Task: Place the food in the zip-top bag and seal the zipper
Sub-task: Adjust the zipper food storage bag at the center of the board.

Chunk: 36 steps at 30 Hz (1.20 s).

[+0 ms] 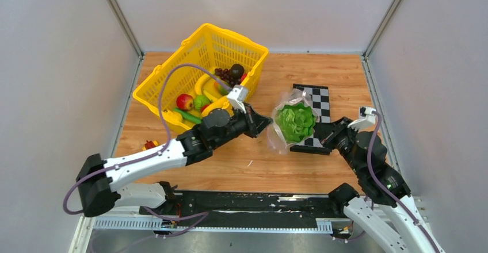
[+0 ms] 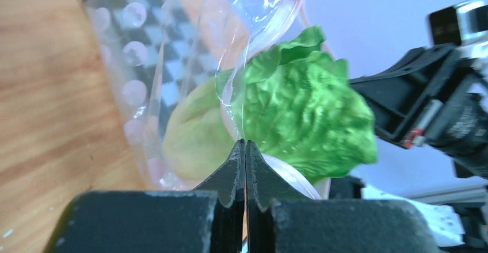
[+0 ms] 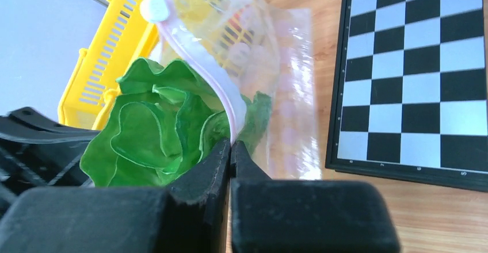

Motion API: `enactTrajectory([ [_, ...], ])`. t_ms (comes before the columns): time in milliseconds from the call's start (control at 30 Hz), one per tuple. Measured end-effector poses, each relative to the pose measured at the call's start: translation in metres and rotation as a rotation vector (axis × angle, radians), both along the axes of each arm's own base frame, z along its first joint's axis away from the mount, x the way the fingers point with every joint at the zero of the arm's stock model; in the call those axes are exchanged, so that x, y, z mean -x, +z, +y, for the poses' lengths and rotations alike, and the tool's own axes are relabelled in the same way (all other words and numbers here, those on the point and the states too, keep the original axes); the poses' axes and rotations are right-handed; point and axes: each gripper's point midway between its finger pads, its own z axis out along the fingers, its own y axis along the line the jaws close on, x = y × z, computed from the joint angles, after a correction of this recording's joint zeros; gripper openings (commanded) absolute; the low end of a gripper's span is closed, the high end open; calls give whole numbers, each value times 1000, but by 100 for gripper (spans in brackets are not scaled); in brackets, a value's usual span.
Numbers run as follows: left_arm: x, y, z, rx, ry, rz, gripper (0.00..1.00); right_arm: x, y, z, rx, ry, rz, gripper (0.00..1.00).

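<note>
Top external: zip-top bag (image 1: pixel 275 141) stands mouth-up, lettuce (image 1: pixel 296 122) leaves pointing upward.

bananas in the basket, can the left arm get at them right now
Probably not yet: the left gripper is shut on the bag. The basket beside it is open-topped, so after letting go it could likely reach the bananas.

Three pale grey panel walls (image 1: pixel 57 63) enclose a light brown wooden tabletop (image 1: pixel 288 172) under soft, even light.
</note>
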Motion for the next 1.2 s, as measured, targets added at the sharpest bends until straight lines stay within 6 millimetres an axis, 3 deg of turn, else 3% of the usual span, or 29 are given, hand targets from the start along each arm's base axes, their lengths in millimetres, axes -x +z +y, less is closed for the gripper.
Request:
enactTrajectory([
  [133,4,51,18,110,5,-71,0,-5,23,5,70,39,-2,0],
  [200,6,59,15,144,-22,-80,0,-5,27,19,71,109,-11,0],
  [333,12,53,10,152,-67,-66,0,5,27,42,19,248,-52,0],
  [367,12,51,10,143,-69,-65,4,7,26,44,16,264,-49,0],
  [467,10,43,15,103,-45,-58,33,5,29,39,21,233,-34,0],
  [533,8,36,21,79,-25,-58,42,0,26,35,34,198,-19,0],
  [667,9,3,40,26,31,-32,50,-10,9,15,80,72,34,0],
  [800,11,-39,46,-46,41,25,60,-18,-17,-9,148,-61,88,0],
  [1000,9,-87,23,-71,8,125,63,-20,-49,-14,176,-103,158,0],
  [1200,9,-121,-7,-37,-51,218,65,-20,-49,-15,161,-115,156,0],
])
